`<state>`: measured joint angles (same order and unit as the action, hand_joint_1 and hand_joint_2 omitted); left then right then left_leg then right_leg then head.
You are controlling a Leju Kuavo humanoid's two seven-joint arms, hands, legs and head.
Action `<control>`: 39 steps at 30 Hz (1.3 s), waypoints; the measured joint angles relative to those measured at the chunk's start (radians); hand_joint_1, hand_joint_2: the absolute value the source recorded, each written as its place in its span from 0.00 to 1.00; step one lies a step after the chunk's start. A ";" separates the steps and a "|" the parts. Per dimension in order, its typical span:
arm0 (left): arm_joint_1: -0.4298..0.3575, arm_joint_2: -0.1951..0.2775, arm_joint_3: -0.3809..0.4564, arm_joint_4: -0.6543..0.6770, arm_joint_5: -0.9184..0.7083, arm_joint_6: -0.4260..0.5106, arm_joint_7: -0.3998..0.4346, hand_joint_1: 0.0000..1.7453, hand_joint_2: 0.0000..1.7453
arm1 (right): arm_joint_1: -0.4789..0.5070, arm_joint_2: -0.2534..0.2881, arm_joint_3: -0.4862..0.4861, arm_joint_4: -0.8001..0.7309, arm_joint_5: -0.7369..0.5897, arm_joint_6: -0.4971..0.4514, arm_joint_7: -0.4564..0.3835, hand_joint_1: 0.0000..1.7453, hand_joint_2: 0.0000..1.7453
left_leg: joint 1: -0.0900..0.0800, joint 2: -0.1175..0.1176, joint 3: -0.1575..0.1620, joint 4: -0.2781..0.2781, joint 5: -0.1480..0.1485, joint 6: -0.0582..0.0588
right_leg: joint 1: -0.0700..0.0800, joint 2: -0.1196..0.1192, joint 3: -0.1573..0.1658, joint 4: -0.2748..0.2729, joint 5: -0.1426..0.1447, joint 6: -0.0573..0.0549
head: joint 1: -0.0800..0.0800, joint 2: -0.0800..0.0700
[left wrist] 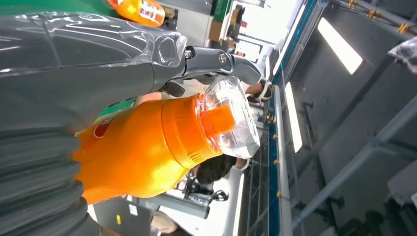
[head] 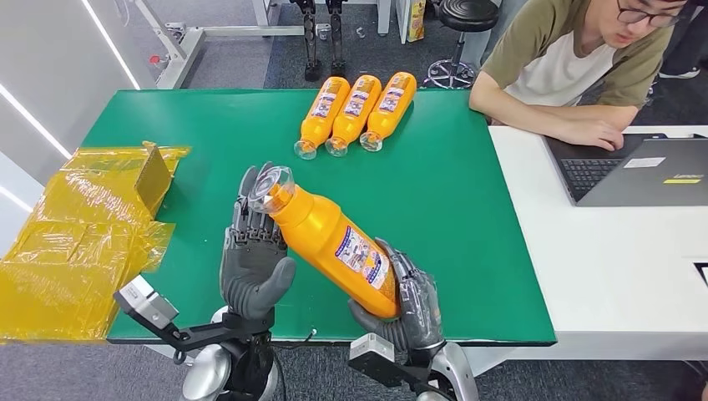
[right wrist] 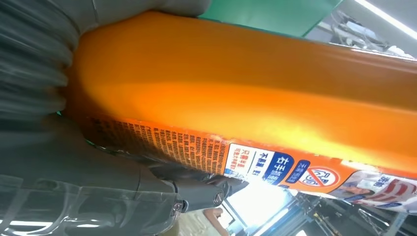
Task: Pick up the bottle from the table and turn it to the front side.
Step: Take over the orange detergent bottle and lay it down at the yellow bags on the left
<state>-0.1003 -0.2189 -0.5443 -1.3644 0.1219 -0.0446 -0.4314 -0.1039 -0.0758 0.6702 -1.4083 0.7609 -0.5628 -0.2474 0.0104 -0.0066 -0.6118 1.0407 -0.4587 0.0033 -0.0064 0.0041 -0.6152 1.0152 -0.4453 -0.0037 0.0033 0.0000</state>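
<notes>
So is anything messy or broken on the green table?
Nothing looks broken or spilled. The bottle is held tilted in the right hand, cap on. Three more bottles lie neatly side by side. Crumpled yellow plastic wrap at the table's left edge is the only untidy thing.

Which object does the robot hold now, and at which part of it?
The orange bottle: the right hand grips its base end, the left hand is open beside its neck by the clear cap.

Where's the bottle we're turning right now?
In the head view the bottle is off the green table, slanted between the left hand at its capped end and the right hand at its base.
</notes>
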 joint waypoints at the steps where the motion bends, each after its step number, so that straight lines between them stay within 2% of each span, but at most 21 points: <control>1: -0.005 -0.001 0.003 0.007 -0.002 -0.013 0.000 0.00 1.00 | -0.004 -0.006 0.000 0.001 0.009 0.019 0.006 1.00 1.00 | 0.000 0.000 0.000 0.000 0.000 0.000 | 0.000 0.000 0.000 0.000 0.000 0.000 | 0.000 0.000; 6: -0.026 -0.004 0.025 0.043 -0.019 -0.054 0.000 0.00 1.00 | -0.012 -0.031 0.002 0.000 0.076 0.164 0.074 1.00 1.00 | 0.000 0.000 0.000 0.000 0.000 0.000 | 0.000 0.000 0.000 0.000 0.001 0.000 | 0.000 0.000; 9: -0.033 -0.004 0.036 0.060 -0.024 -0.060 0.000 0.00 1.00 | -0.012 -0.046 0.002 -0.003 0.100 0.210 0.092 1.00 1.00 | 0.000 0.000 0.000 0.000 0.000 0.000 | 0.000 0.000 0.000 0.000 0.000 0.000 | 0.000 0.000; 24: -0.057 -0.006 0.064 0.081 -0.046 -0.080 0.009 0.00 1.00 | -0.028 -0.059 0.002 -0.013 0.133 0.292 0.092 1.00 1.00 | 0.000 0.001 0.000 0.000 0.000 0.000 | 0.000 0.001 0.000 0.000 0.001 0.000 | 0.000 0.000; 39: -0.081 -0.013 0.071 0.095 -0.150 -0.095 0.023 0.00 1.00 | -0.046 -0.054 -0.007 -0.012 0.111 0.257 0.063 1.00 1.00 | 0.000 0.001 0.000 0.000 0.000 0.000 | 0.000 0.001 0.000 0.000 0.001 0.000 | 0.000 0.000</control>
<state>-0.1813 -0.2321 -0.4734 -1.2693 -0.0285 -0.1392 -0.4088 -0.1500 -0.1302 0.6634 -1.4207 0.8720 -0.3058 -0.1844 0.0104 -0.0054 -0.6117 1.0408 -0.4586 0.0031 -0.0064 0.0054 -0.6156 1.0155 -0.4447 -0.0040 0.0033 0.0000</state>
